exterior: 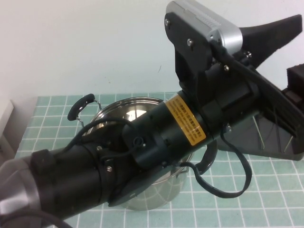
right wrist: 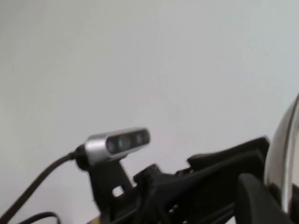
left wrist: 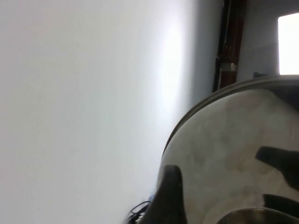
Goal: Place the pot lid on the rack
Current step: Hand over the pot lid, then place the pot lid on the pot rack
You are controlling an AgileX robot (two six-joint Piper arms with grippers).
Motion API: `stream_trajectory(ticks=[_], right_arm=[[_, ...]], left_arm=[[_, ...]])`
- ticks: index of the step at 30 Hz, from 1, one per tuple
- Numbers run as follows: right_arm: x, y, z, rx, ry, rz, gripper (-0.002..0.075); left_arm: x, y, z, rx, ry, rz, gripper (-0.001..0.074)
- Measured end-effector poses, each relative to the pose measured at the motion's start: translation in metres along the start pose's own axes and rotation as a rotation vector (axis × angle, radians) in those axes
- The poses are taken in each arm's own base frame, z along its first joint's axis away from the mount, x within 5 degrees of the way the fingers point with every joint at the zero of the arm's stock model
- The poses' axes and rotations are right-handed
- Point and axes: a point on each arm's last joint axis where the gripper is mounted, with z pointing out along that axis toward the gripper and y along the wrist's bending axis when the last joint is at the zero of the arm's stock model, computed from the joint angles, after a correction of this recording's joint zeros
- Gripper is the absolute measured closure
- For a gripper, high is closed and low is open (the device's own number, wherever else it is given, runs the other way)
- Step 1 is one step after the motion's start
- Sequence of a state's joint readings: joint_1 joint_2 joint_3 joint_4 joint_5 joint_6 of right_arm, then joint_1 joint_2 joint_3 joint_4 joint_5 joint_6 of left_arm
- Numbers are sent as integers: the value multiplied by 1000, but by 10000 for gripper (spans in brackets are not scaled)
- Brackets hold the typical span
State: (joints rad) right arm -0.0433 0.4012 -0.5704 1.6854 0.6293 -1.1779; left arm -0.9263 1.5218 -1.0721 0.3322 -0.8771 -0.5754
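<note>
High view: left arm (exterior: 142, 156) fills most of frame, crossing over the pot (exterior: 142, 190) on the green tiled tabletop (exterior: 266, 199). Pot rim and both black handles (exterior: 78, 108) show; rest partly hidden. Rack (exterior: 275, 137), w/ thin wire loops, sits right of pot, partly behind the arm.

Left wrist view: lid (left wrist: 233, 154), shiny dome, fills lower corner close to cam, raised against white wall. Left gripper (left wrist: 168, 196): one dark finger beside lid edge; jaws – wide open.

Right wrist view: lid edge (right wrist: 282, 144) at frame border, left arm's camera (right wrist: 119, 142) opposite. Right gripper (right wrist: 254, 200): dark finger by lid edge; jaws – cannot tell.
</note>
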Motion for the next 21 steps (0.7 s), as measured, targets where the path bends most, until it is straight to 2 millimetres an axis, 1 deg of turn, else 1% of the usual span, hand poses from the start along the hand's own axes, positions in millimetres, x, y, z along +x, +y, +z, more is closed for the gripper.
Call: stream_trajectory(ticks=[2, 3, 5, 7, 10, 11, 12, 14, 16, 19, 21], right_arm=[[-1, -2, 0, 18, -8, -5, 703], [-1, -3, 0, 25, -9, -3, 703], [-1, -5, 2, 37, -5, 4, 703], [1, -11, 7, 53, 12, 21, 704], [6, -25, 18, 83, 57, 73, 704], [8, -32, 23, 99, 77, 94, 704], [9, -38, 28, 113, 96, 113, 704], [10, -49, 39, 134, 128, 145, 704], [9, -60, 52, 145, 158, 171, 704], [3, -77, 77, 125, 204, 208, 704], [-4, -86, 96, 93, 226, 225, 704]], left_arm=[[-3, 0, -1, -17, 12, 46, 145], [-6, -1, -2, -25, 19, 78, 159], [-15, -1, -5, -49, 29, 125, 216], [-28, 1, -12, -103, 67, 164, 326], [-44, 5, -25, -211, 166, 183, 567], [-47, 7, -30, -256, 218, 186, 624], [-51, 8, -36, -289, 254, 188, 657], [-60, 8, -48, -357, 326, 189, 699], [-61, 8, -61, -419, 410, 180, 720], [-56, 9, -78, -479, 509, 168, 730], [-50, 9, -86, -498, 553, 161, 731]])
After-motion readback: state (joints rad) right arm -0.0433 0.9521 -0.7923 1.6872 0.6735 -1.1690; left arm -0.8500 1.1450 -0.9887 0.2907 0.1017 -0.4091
